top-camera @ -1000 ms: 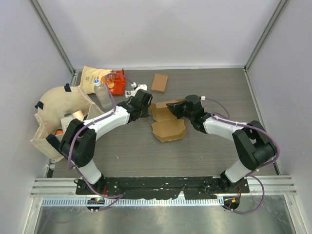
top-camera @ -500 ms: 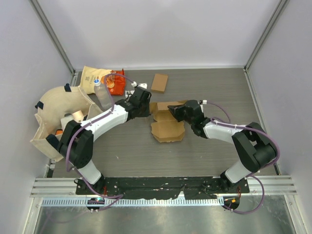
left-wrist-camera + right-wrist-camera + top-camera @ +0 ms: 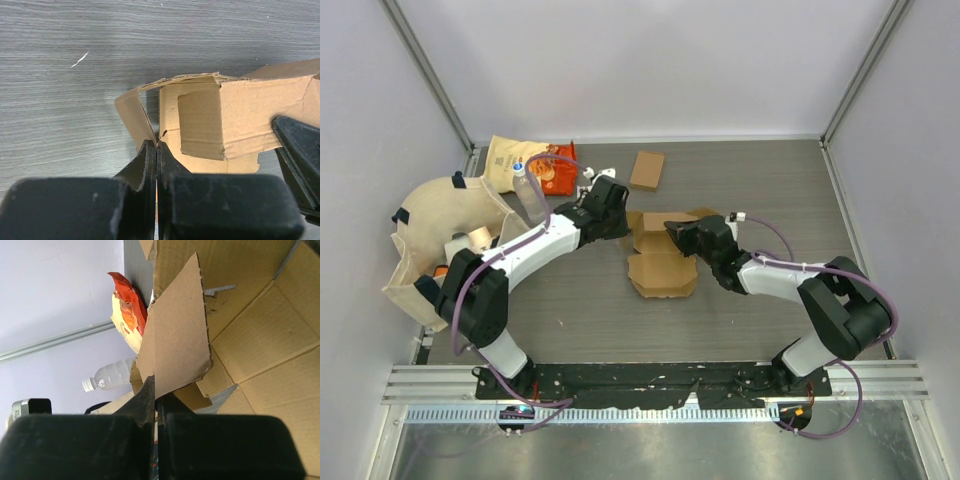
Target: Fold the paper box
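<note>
Two arms are on the paper box (image 3: pixel 662 272) right now. It sits half-folded around the middle of the worktop (image 3: pixel 760 180), brown cardboard with its flaps splayed out and one scalloped panel lying flat on the side nearest the arm bases. The left fingers (image 3: pixel 156 149) are pressed tight together, pinching the box by the free edge of a loose side flap, and that flap is standing up off the wood grain. The right fingers (image 3: pixel 154 390) are squeezed together too, clamped on the edge of a single cardboard flap that sticks up past them, with the box's inner panels spread out behind it. From overhead the two come at the box from opposite ends, left fingers on its left end and right fingers on its right. Beyond the box, toward the back wall, there's a small cardboard piece (image 3: pixel 647 169), well apart from it. Off to the box's left are a water bottle (image 3: pixel 529 195), an orange snack bag (image 3: pixel 556 170) and a big beige cloth bag (image 3: pixel 440 235), none of them touching the box.
</note>
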